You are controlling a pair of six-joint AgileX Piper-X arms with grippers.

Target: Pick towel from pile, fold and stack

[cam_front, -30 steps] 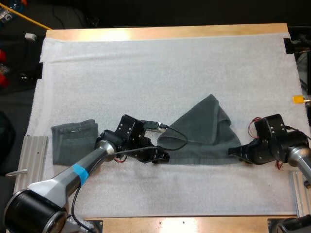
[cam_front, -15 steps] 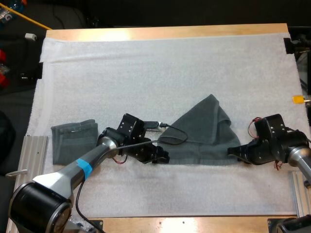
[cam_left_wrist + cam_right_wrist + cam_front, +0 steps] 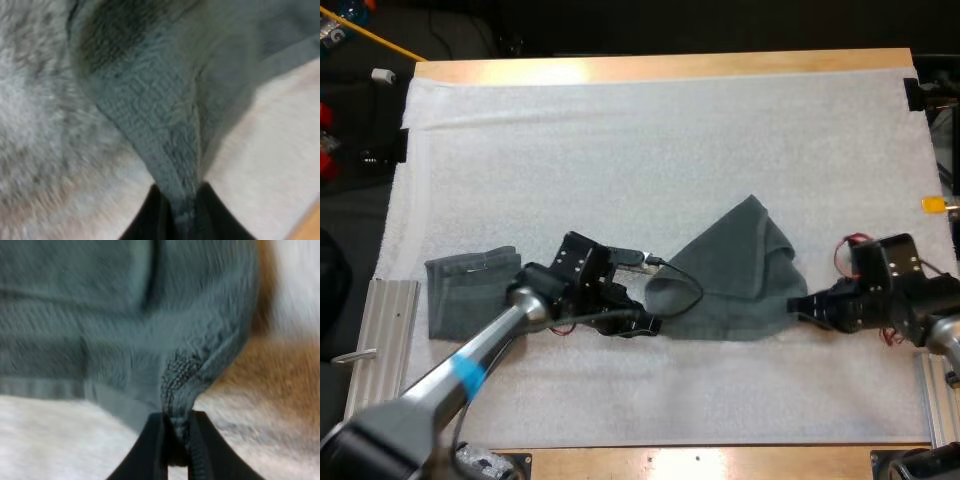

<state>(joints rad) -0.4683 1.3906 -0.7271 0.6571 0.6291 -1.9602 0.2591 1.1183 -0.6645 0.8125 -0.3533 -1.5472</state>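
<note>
A dark grey-green towel (image 3: pixel 735 275) lies bunched on the white mat (image 3: pixel 650 150) in a rough triangle, its peak pointing to the far side. My left gripper (image 3: pixel 650 322) is shut on the towel's near left corner (image 3: pixel 172 165). My right gripper (image 3: pixel 798 303) is shut on its near right corner (image 3: pixel 182 375). In each wrist view the black fingers pinch a raised fold of the cloth between them. A folded towel (image 3: pixel 470 290) of the same colour rests flat at the mat's left side, just left of my left arm.
Metal rails lie at the table's near left (image 3: pixel 382 340) and near right (image 3: pixel 935 400) edges. Wide bare mat stretches beyond the towel to the far side.
Both grippers have lifted their towel corners slightly. The right gripper drew a little to the left and the towel's near edge has risen off the mat and bunched.
</note>
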